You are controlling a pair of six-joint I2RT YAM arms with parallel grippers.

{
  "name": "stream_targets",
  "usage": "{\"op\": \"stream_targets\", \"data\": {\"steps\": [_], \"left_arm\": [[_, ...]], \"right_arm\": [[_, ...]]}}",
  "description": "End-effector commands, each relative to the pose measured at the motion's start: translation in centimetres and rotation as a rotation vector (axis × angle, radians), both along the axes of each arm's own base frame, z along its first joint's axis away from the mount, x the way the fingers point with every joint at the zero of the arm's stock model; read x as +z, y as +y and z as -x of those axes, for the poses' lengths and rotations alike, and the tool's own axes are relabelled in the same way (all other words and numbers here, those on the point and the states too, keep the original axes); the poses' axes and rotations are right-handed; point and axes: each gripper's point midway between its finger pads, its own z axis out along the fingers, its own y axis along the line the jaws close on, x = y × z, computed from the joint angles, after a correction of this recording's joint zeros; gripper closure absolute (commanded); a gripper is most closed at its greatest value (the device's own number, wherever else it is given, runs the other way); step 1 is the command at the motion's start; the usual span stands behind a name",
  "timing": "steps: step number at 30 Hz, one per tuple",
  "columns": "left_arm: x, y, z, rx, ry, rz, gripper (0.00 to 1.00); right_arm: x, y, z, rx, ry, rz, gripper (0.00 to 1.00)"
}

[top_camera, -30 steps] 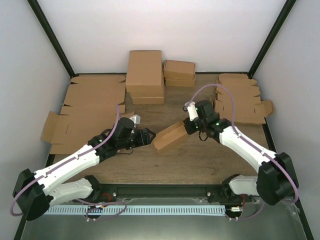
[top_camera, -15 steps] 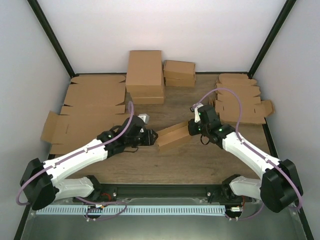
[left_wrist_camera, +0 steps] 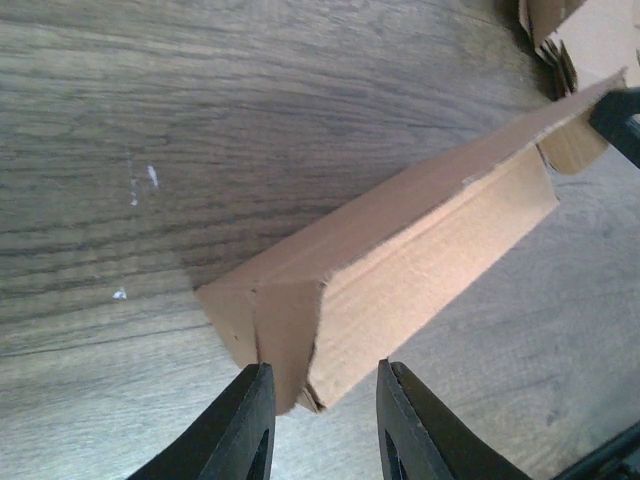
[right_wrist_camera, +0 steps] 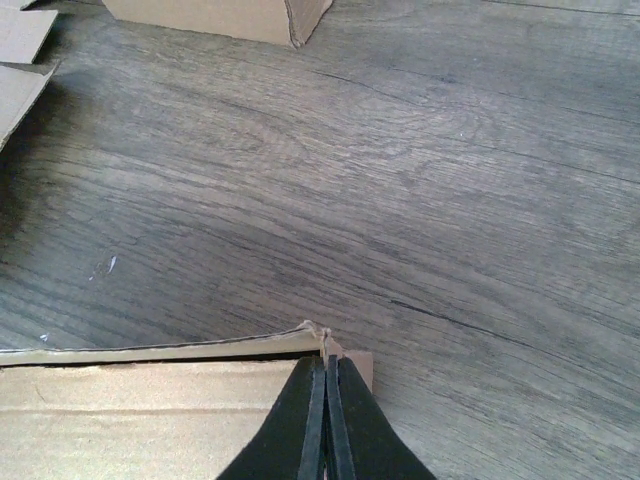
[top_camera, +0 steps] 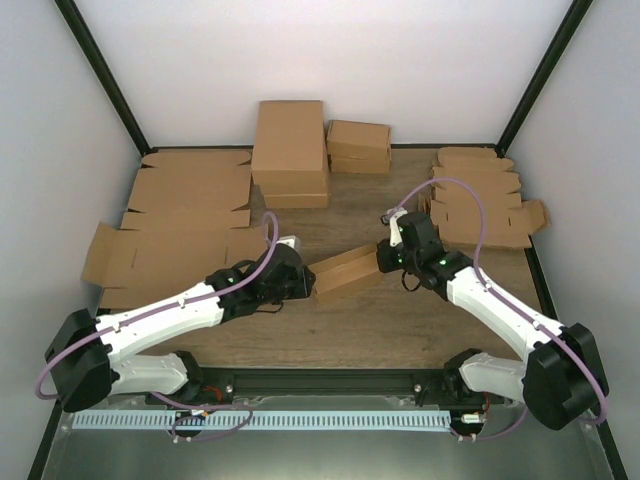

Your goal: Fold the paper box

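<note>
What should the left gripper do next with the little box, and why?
Probably close the left gripper the rest of the way. Its fingers straddle the near end flap of the paper box with a gap on one side, while the right gripper is shut on the far end, steadying it.

one paper box [top_camera: 345, 272], two tools [top_camera: 304, 283] [top_camera: 383, 261] (both black)
</note>
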Motion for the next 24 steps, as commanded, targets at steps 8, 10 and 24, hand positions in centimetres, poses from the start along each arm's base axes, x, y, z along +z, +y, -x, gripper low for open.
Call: {"op": "stream_targets", "data": {"steps": [8,10,24], "left_arm": [[-1.1,0.3,-1.1,0.038,-0.02,-0.074,0.77],[-1.4,-0.2,-1.1,0.025,-0.006,-0.073,0.78],[-1.5,-0.9,-1.3,0.11,0.065,-0.006,0.78]], "right_arm": [[0.7,0.4,0.4,0.038,-0.036,-0.013,0.99],[0.5,0.4,0.4,0.039,-0.034,-0.008,0.99],[0.1,0.3,0.7,0.051,-0.028,-0.002,0.99]]}}
